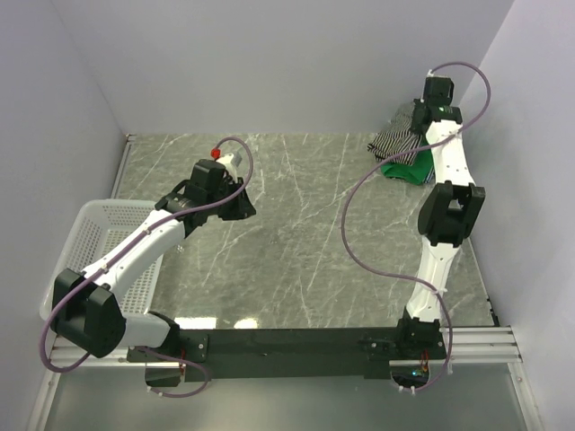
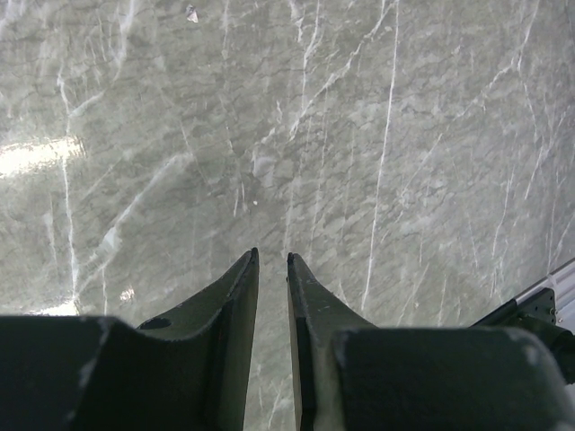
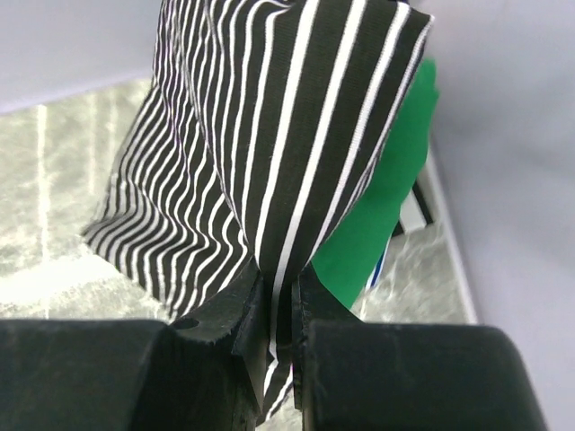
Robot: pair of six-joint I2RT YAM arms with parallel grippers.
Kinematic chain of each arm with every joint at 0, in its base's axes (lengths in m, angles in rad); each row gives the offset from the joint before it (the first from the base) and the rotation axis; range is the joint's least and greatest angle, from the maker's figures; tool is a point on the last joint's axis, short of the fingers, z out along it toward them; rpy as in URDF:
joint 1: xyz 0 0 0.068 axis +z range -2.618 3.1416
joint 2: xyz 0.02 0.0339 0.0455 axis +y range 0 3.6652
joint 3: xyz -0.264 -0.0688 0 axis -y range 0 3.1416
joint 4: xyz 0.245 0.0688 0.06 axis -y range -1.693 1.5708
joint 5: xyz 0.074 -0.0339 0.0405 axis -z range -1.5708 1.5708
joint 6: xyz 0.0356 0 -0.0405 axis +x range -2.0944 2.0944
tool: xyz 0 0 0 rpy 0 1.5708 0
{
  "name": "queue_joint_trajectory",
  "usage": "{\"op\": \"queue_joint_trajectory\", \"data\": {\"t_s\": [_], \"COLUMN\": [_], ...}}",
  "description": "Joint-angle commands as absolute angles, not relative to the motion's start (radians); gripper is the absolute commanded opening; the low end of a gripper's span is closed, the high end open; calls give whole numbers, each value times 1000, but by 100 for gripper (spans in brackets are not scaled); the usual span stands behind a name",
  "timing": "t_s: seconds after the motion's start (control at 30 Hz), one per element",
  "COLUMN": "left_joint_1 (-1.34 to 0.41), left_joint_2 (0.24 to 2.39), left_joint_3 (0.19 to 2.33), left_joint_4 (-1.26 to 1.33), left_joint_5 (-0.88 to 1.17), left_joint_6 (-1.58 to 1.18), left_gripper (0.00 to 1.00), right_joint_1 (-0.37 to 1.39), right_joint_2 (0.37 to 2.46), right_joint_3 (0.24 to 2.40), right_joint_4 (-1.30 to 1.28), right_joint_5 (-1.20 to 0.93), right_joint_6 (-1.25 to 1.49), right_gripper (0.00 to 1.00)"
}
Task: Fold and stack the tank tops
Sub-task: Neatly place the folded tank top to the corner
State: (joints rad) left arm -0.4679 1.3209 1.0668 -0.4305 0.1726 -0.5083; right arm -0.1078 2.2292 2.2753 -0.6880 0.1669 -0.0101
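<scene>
The black-and-white striped tank top (image 1: pixel 395 139) lies bunched at the far right corner, over the plain green tank top (image 1: pixel 406 171). My right gripper (image 3: pixel 281 280) is shut on a fold of the striped top (image 3: pixel 269 135), which hangs from the jaws; the green top (image 3: pixel 382 211) shows behind it. In the top view the right gripper (image 1: pixel 420 121) sits right over the pile. My left gripper (image 2: pixel 271 259) hovers over bare marble at the left-centre (image 1: pixel 235 184), jaws nearly together with a narrow gap, holding nothing.
A white plastic mesh basket (image 1: pixel 99 224) stands at the left edge beside the left arm. White walls close the table on the left, back and right; the pile lies close to the right wall (image 3: pixel 521 180). A black rail (image 1: pixel 287 341) runs along the near edge.
</scene>
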Motion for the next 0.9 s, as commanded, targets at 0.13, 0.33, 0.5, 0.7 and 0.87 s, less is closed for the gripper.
{"op": "queue_joint_trajectory", "data": {"t_s": [0.13,0.33,0.5,0.7,0.87], "left_joint_1": [-465,-463,-463,-465,-463], "left_joint_2": [1327,1327,1322,1312,1286], "left_joint_3": [1065,1063,1062,1065,1071], "left_joint_4": [-396,-396,-394,-393,-403], "left_joint_5": [210,215,219,219,193], "left_joint_6": [-492,-492,-492,-494,-489], "left_gripper": [26,26,26,26,27], "right_joint_1": [-189,-210,-209,-187,-121], "right_joint_2": [2224,2229,2207,2097,1906], "right_joint_3": [2200,2142,2114,2008,1789], "right_joint_4": [-663,-666,-670,-635,-545], "right_joint_5": [144,184,232,236,219], "right_joint_6": [156,236,271,310,356], "right_gripper": [7,46,57,59,75]}}
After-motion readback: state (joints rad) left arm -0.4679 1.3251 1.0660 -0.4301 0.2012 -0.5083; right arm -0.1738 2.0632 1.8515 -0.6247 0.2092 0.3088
